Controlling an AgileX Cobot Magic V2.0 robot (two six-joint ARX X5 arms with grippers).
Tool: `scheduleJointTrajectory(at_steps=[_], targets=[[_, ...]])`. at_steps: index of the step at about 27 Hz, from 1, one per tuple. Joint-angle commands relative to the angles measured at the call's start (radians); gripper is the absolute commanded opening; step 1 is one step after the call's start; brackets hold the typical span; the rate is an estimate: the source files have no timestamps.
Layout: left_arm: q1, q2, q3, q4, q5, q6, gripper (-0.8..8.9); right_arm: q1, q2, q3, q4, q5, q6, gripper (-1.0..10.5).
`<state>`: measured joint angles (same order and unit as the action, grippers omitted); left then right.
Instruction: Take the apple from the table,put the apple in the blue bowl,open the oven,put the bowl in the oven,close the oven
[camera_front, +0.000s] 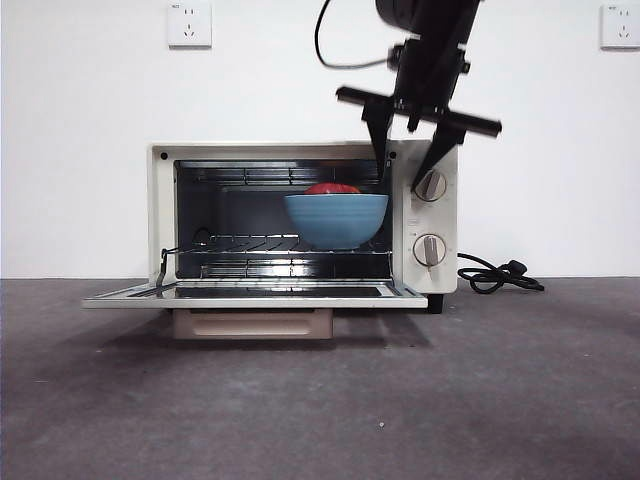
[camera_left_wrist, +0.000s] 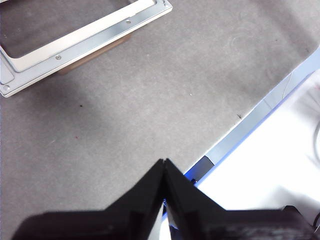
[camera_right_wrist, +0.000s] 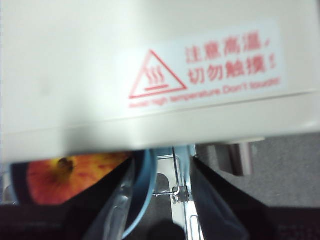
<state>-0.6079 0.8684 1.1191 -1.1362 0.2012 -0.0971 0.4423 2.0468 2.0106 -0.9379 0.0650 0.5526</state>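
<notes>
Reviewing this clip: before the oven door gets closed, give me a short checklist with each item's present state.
1. apple in blue bowl: ok.
2. Bowl on the rack inside oven: ok.
3. right gripper open and off the bowl: ok, above the oven's front.
4. Right gripper out of the door's closing path: cannot tell.
5. door flat open, nothing lying on it: ok.
6. left gripper shut, over bare table away from the door: ok.
</notes>
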Motion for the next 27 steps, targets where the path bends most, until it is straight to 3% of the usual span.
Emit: scheduleJointTrajectory(at_steps=[1, 9, 13, 19, 23, 27], targets=[[-0.002, -0.003, -0.005, 0.012, -0.022, 0.009, -0.04, 0.01, -0.036, 0.006, 0.002, 0.009, -0.075, 1.9], [0.013, 0.018, -0.005, 0.028, -0.219, -0.015, -0.06, 0.039, -0.205, 0.006, -0.044, 0.056, -0.296, 1.9], [0.071, 0.042, -0.005, 0.043, -0.254, 0.005, -0.09, 0.05, -0.293, 0.006, -0.096, 0.071, -0.407, 1.9], [0.192, 0.106, -0.007, 0.074, -0.216, 0.044, -0.09, 0.05, -0.395, 0.004, -0.247, 0.078, -0.528, 1.8], [0.28, 0.152, -0.026, 0.114, -0.092, 0.06, -0.09, 0.05, -0.452, -0.007, -0.295, 0.085, -0.557, 0.8], [0.363, 0.173, -0.112, 0.214, 0.035, 0.053, -0.09, 0.05, -0.536, -0.069, -0.296, 0.084, -0.591, 0.6]])
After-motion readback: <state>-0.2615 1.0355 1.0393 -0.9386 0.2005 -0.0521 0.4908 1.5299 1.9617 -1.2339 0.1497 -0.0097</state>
